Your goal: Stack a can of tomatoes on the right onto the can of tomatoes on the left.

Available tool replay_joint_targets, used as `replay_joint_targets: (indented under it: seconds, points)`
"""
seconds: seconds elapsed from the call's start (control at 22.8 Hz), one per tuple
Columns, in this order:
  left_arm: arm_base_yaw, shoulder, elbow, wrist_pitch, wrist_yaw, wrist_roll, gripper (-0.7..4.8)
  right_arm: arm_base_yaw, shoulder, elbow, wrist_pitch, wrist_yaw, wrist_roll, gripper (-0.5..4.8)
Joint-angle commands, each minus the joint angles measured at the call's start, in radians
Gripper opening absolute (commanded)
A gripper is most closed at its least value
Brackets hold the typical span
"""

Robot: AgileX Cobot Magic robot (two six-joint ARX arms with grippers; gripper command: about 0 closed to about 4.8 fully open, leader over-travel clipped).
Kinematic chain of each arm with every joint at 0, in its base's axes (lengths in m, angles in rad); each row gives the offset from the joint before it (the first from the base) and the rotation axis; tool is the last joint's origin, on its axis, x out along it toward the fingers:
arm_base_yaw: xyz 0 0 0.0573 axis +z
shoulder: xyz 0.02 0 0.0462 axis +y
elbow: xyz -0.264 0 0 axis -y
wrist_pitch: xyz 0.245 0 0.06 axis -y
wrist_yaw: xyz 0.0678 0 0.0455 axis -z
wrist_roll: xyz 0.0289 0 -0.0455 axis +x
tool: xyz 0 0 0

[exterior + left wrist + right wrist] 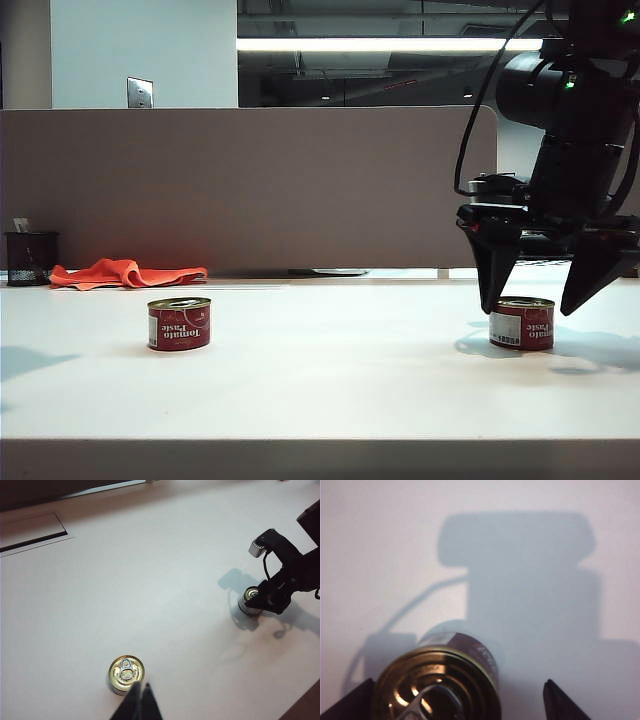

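The right can (521,323), short, rigid and smooth-sided metal, looks fairly heavy for its size and is best pinched across its round wall. It stands near the tabletop's (330,380) right edge, between the spread, empty fingers of the right gripper (541,300), touching only the left one. The left can (179,323) stands well apart; the left gripper (140,694) hovers high above the table, fingers pressed together, holding nothing

Left can (179,323): metal, glossy gold lid with pull tab, red printed label. Right can (521,323): same metal, shiny ribbed lid, label red with white panel. Table (330,380): smooth white, matt, faint sheen. Cloth (125,272): orange fabric, crumpled. Right gripper (538,300), open: matt black plastic. Left gripper (139,703): matt black fingers. Pen cup (30,258): black mesh.
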Motion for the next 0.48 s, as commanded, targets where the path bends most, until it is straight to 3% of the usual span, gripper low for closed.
replay_joint_targets:
  seconds: [0.04, 0.48]
  points:
    - [0.002, -0.003, 0.005, 0.005, 0.003, 0.001, -0.05, 0.001, -0.004, 0.006, -0.006, 0.002, 0.002, 4.78]
    - [0.002, -0.003, 0.005, 0.026, -0.004, 0.020, -0.05, 0.001, -0.004, 0.006, -0.011, 0.001, 0.001, 3.47]
